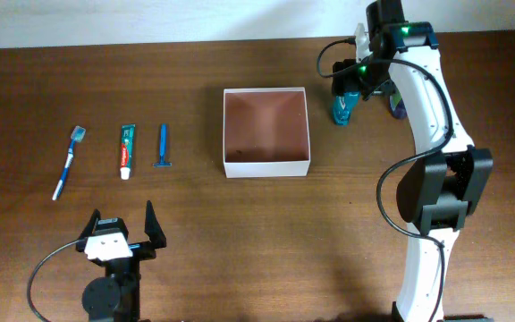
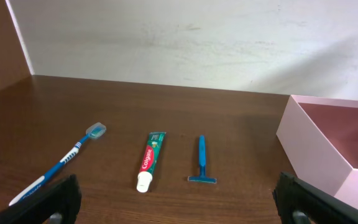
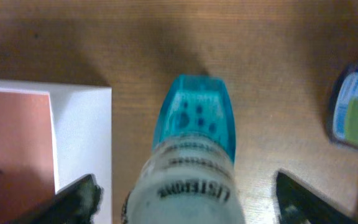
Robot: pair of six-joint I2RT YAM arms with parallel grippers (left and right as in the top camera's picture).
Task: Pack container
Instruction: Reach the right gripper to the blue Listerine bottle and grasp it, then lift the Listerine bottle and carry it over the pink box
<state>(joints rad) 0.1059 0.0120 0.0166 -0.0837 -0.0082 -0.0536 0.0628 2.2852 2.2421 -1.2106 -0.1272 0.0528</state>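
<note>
The container [image 1: 266,166] is a square white-walled box with a pinkish-brown inside, mid-table; it also shows in the left wrist view [image 2: 309,146] and the right wrist view [image 3: 82,137]. A teal Listerine bottle [image 1: 342,110] stands right of it. My right gripper [image 1: 350,82] is open above the bottle; in the right wrist view the bottle [image 3: 194,143] stands between the spread fingers [image 3: 188,202] without touching them. A toothbrush [image 1: 67,163], a toothpaste tube [image 1: 128,150] and a blue razor [image 1: 163,145] lie at the left. My left gripper [image 1: 122,219] is open and empty near the front edge.
A dark bottle with a green label [image 1: 397,105] lies just right of the Listerine bottle, also in the right wrist view [image 3: 356,106]. In the left wrist view the toothbrush [image 2: 61,163], toothpaste [image 2: 150,160] and razor [image 2: 201,160] lie ahead of the open fingers [image 2: 179,208]. A white wall stands behind the table.
</note>
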